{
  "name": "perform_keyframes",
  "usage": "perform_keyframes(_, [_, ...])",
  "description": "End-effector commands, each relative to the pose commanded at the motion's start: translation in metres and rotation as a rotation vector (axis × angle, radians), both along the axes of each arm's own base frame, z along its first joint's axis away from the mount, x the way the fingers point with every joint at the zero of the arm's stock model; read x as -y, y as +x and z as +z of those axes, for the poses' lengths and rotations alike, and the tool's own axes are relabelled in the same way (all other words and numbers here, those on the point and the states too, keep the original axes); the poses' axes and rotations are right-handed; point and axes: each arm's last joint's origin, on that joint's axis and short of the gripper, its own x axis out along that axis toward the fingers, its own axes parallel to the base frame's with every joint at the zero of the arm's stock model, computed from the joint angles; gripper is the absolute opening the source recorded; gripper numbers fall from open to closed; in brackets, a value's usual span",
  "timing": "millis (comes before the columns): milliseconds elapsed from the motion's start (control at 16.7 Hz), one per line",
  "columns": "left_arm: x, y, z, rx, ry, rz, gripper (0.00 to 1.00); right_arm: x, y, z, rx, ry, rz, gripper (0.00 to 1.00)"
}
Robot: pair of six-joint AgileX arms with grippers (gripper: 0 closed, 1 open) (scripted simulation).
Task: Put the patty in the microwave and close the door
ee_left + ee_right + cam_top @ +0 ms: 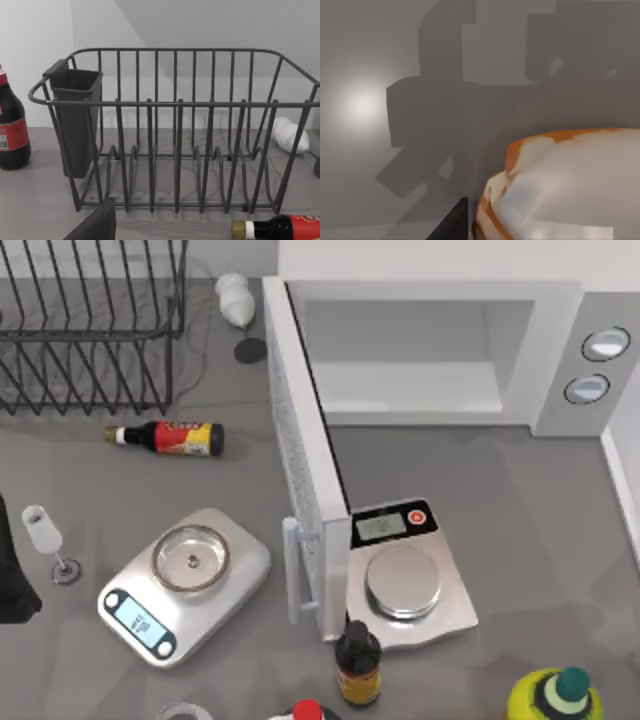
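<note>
Patty (560, 185) loomed closest in the right wrist view, its pale, orange-rimmed round set above the grey counter crossed by blocky shadows. The inside of the microwave (560, 350) was empty, with the right arm not yet reaching into the cavity to set the patty down. A dark edge of the right gripper (451, 225) sat just beside the patty, but I could not tell whether it clasped the patty or how far it was spread.

From above, the door (300, 470) stood swung fully out toward the near side, edge-on, with its bar handle (292, 570) facing left. It stood that way to leave the opening free. A silver scale (410, 585) lay on the table just right of the door, in the path of its swing as I judged, with a dark bottle (357, 660) near it.

At the table's left edge the left arm (12, 570) sat parked. Its left gripper (100, 222) faced the wire dish rack (175, 125), and its spread could not be told.
</note>
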Motion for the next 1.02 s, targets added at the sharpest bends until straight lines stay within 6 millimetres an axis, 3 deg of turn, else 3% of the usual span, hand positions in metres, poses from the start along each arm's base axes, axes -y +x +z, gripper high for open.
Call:
perform_keyframes(180, [0.000, 0.000, 0.000, 0.000, 0.000, 0.000, 1.00, 0.000, 0.004, 0.019, -0.006, 0.000, 0.006, 0.00])
perform_keyframes(600, [0.000, 0.000, 0.000, 0.000, 0.000, 0.000, 1.00, 0.000, 0.000, 0.090, -0.010, 0.000, 0.001, 0.00])
perform_keyframes(1020, [0.000, 0.000, 0.000, 0.000, 0.000, 0.000, 1.00, -0.001, 0.002, 0.094, -0.001, -0.004, -0.002, 0.00])
